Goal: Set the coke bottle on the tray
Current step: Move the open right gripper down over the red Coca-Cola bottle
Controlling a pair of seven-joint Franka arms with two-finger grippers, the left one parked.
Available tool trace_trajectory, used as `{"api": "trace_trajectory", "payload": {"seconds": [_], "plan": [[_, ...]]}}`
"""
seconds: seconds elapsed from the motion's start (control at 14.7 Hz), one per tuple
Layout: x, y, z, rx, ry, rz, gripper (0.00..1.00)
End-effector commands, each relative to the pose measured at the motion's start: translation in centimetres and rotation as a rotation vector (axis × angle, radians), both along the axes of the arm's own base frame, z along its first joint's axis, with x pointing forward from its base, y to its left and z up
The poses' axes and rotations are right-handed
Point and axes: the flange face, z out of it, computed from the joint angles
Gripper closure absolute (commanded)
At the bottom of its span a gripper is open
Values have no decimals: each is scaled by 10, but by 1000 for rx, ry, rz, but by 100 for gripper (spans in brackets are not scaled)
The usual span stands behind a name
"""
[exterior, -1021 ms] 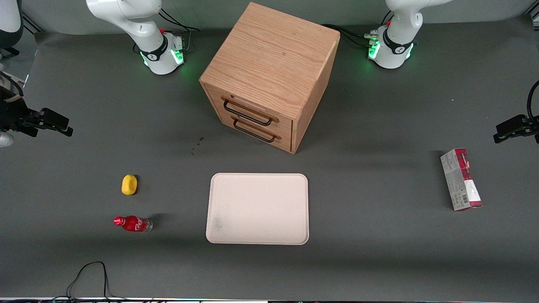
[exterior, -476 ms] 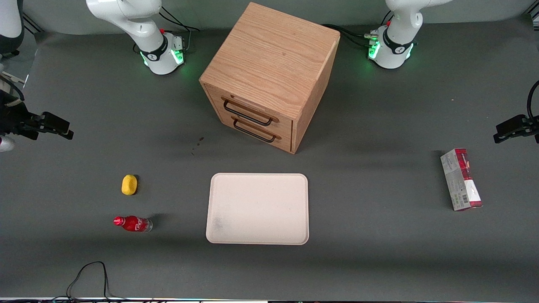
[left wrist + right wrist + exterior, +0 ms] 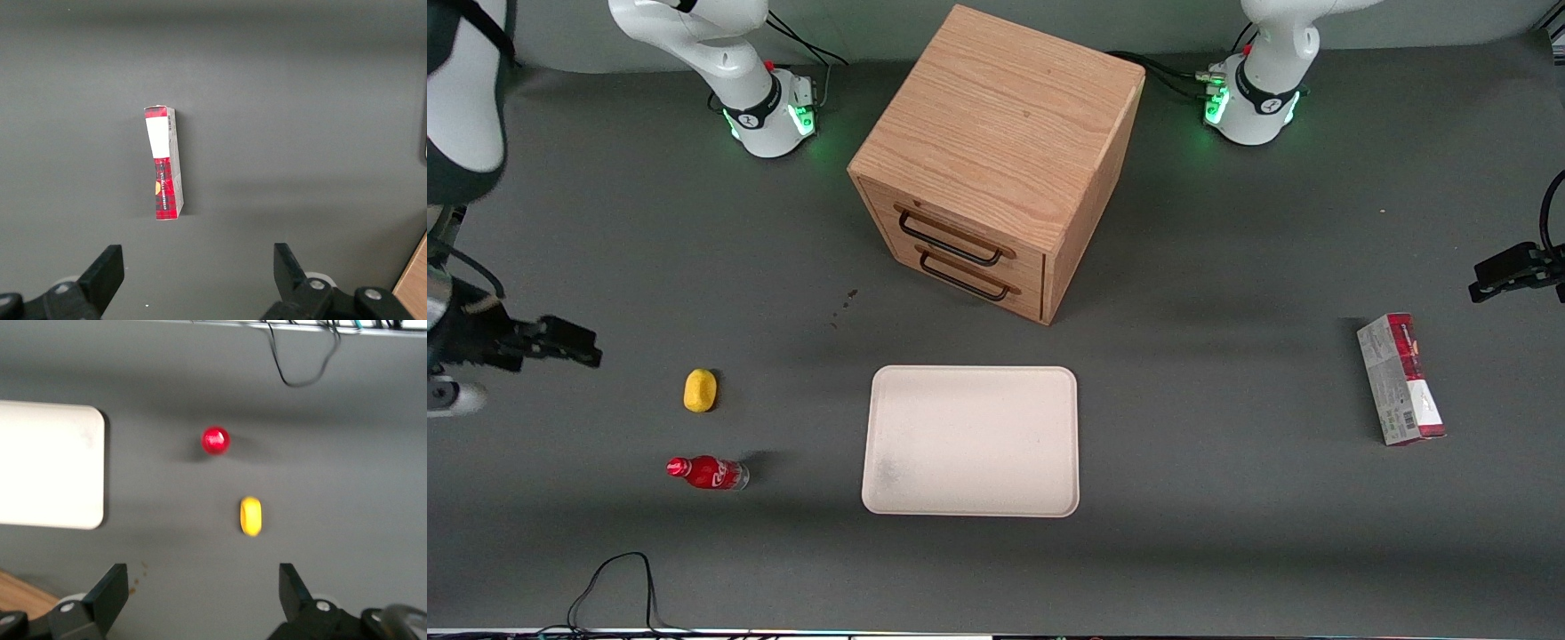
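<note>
2 risks: the small clear red-capped coke bottle stands upright, unheld, well apart from the cream-white rectangular tray, so a finger clip could topple it. The yellow lemon-shaped lump sits near it and could be grabbed instead; the right gripper hovers above the table toward the working arm's end, fingers spread and empty.

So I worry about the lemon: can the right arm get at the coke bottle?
Probably yes: the coke bottle stands apart from the yellow lemon, nothing above it; the open end effector hovers nearby.

A dark grey table fills the scene, matte and evenly lit with soft shadows. A wooden drawer cabinet with two black handles stands on it. A black cable loops at the near edge.
</note>
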Motion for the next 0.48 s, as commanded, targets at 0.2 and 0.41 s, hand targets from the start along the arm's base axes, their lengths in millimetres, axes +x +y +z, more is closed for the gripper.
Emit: {"api": "trace_trajectory", "payload": {"seconds": [0.2, 0.41], "plan": [[60, -6, -51, 29, -58, 16, 0], [69, -12, -67, 47, -69, 12, 0]]}}
